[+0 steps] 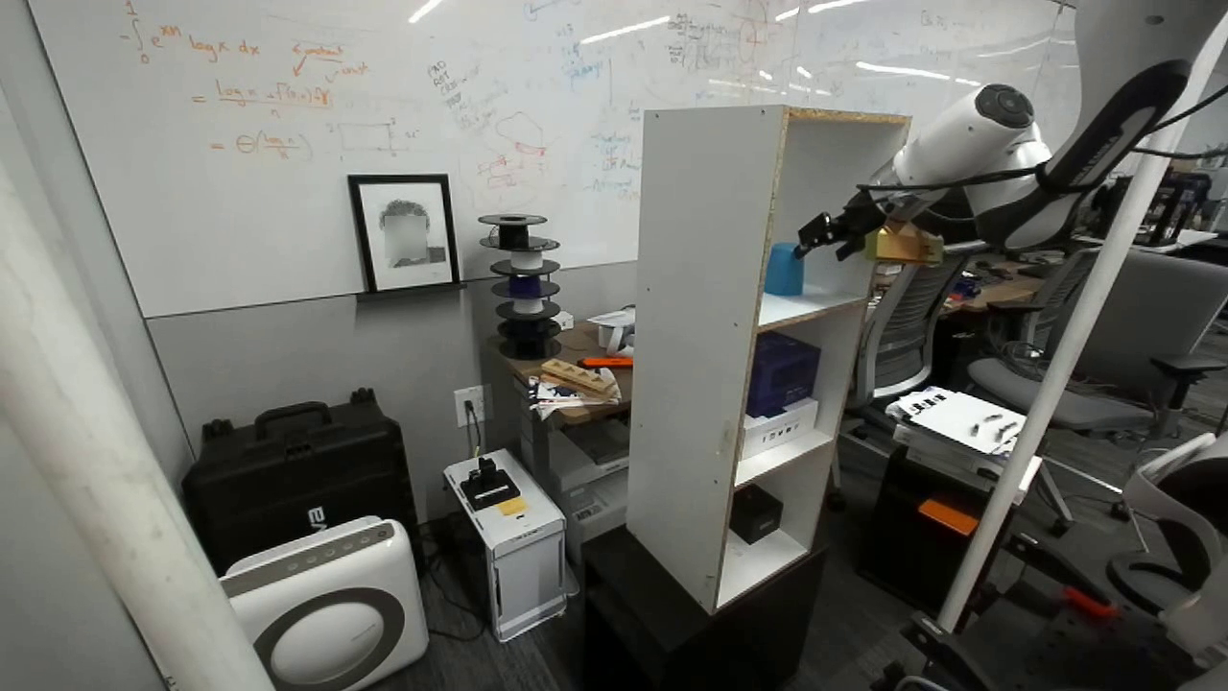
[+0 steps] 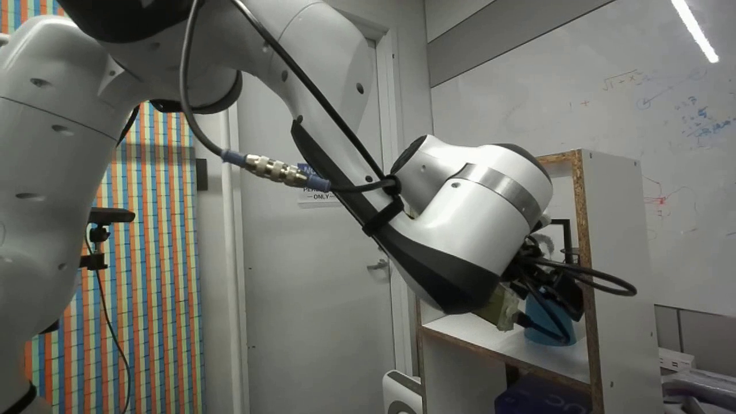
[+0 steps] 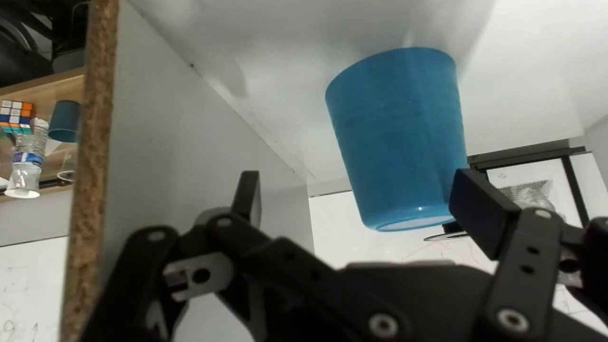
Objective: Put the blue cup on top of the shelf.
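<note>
The blue cup stands upside down, narrow end up, on the floor of the shelf's top compartment. It also shows in an exterior view, partly behind cables, and in the wrist view, which is upside down. The white shelf stands on a black base; its side wall shows in an exterior view. My gripper is open at the compartment's front, near the cup's upper end. In the wrist view the gripper has the right finger overlapping the cup's edge; I cannot tell whether they touch. The left finger is apart from it.
A purple box on a white box fills part of the middle compartment. A black box sits in the bottom one. The compartment's side wall is close beside the left finger. A cable loop hangs from the wrist.
</note>
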Robot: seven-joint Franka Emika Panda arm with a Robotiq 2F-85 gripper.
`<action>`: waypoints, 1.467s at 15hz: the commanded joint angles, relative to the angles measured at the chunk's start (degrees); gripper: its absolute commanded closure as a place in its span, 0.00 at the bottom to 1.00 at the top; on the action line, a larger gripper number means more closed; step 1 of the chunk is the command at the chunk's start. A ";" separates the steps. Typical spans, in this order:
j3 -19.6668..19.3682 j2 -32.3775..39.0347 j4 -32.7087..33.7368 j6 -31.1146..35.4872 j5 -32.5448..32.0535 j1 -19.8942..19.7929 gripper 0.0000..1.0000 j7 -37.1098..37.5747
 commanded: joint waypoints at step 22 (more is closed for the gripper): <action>2.82 6.92 5.00 8.43 13.03 0.29 0.50 -2.26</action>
